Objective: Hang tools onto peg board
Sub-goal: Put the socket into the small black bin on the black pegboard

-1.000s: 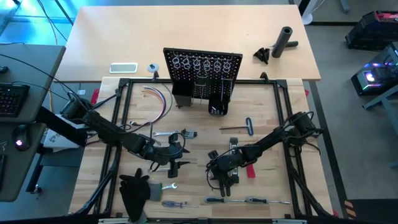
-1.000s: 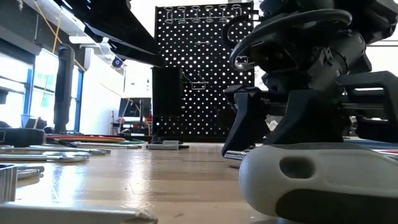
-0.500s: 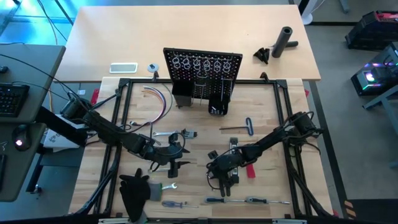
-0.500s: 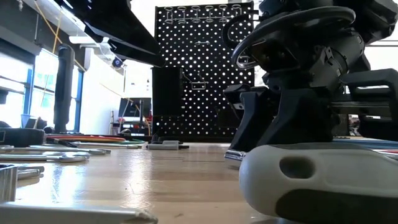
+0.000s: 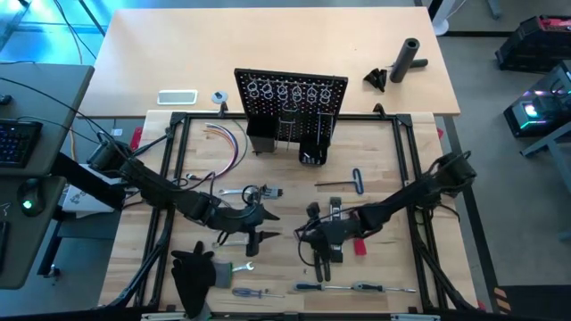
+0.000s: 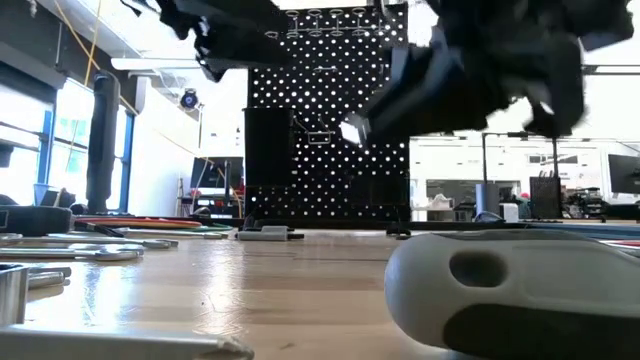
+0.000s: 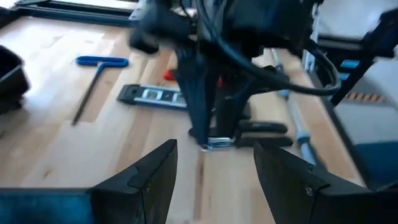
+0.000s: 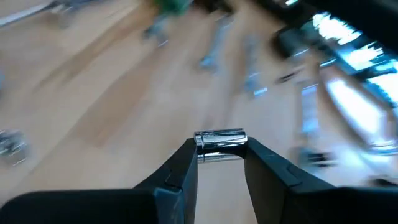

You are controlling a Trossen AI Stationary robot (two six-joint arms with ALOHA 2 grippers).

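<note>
The black peg board [image 5: 290, 94] stands upright at the table's far middle, and the low view shows its perforated panel [image 6: 330, 150]. My right gripper [image 5: 310, 234] hangs above the table's near middle, shut on a small silver tool [image 8: 221, 140]. The same tool shows in the low view [image 6: 352, 130] and in the left wrist view [image 7: 217, 142]; only this short silver end of it shows. My left gripper [image 5: 263, 217] [image 7: 214, 168] hovers just to the left of it, open and with nothing between its fingers, pointing at the right gripper. My right gripper pinches the silver tool's short cylindrical end [image 8: 221, 138] between its two fingertips [image 8: 186, 162], and that end lies across the gap. The fingers slant down from the table's right side. In the low view the silver end hangs well above the tabletop.
A blue T-handle key [image 5: 348, 183] lies beyond the grippers, a black level [image 7: 152, 94] lies under the right gripper, and a red-handled tool [image 5: 359, 245] lies beside the right wrist. Screwdrivers [image 5: 357, 287] and a black cloth [image 5: 192, 276] lie near the front edge. Coloured wires [image 5: 227, 143] lie far left.
My right gripper stood low over the silver tool on the table. It has taken hold of it and risen quickly, rolling and tipping its wrist. The silver end is now lifted clear of the tabletop. My left gripper has tipped slightly and otherwise stays in place.
</note>
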